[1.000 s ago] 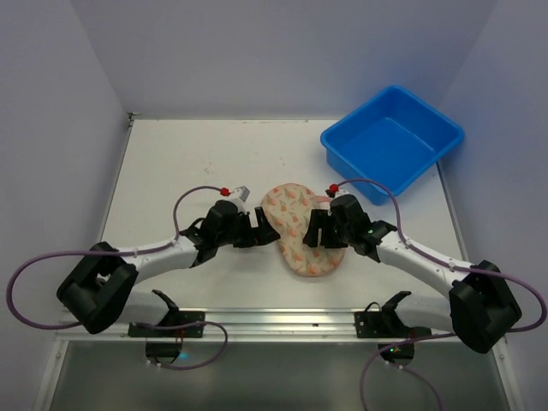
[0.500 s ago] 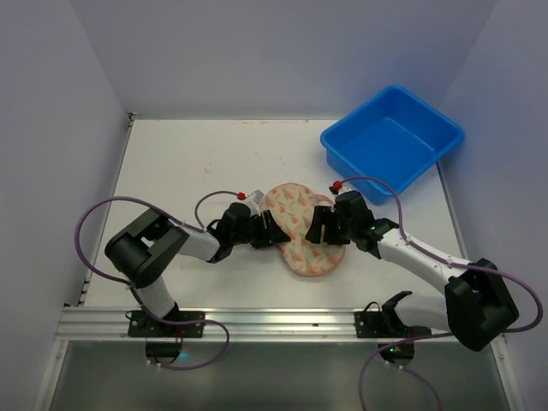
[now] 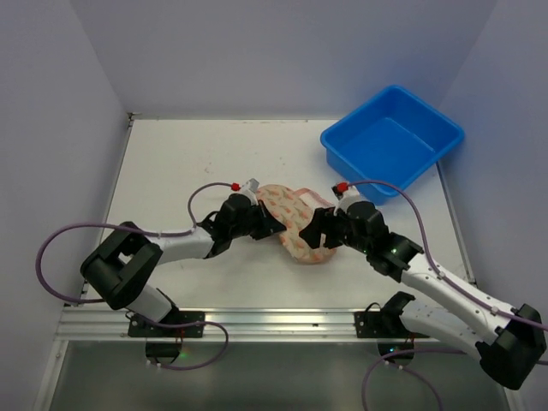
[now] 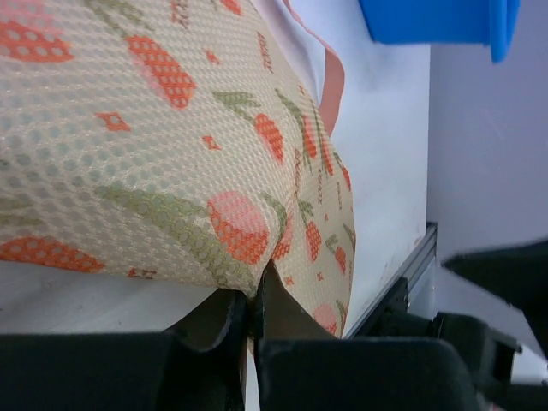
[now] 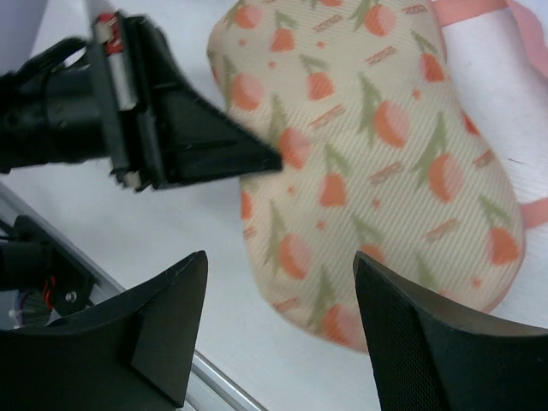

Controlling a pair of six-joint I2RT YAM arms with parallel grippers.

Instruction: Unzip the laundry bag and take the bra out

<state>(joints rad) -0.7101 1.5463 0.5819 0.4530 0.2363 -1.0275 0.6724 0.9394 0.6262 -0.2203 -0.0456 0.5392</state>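
From above, the bag [image 3: 295, 224] lies near the tub [image 3: 392, 141]. Left wrist: my left gripper [image 4: 254, 297] pinches bag fabric on the side away from the tub; if no zip pull is caught, tugging just drags it. Right wrist: my right gripper [image 5: 282, 342] hangs, fingers apart.

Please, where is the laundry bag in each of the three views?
Top external: laundry bag at centre.
Left wrist: laundry bag fills the upper left.
Right wrist: laundry bag in the upper right.
Shared landmark: left hand, closed on the bag's edge, seen in all three.
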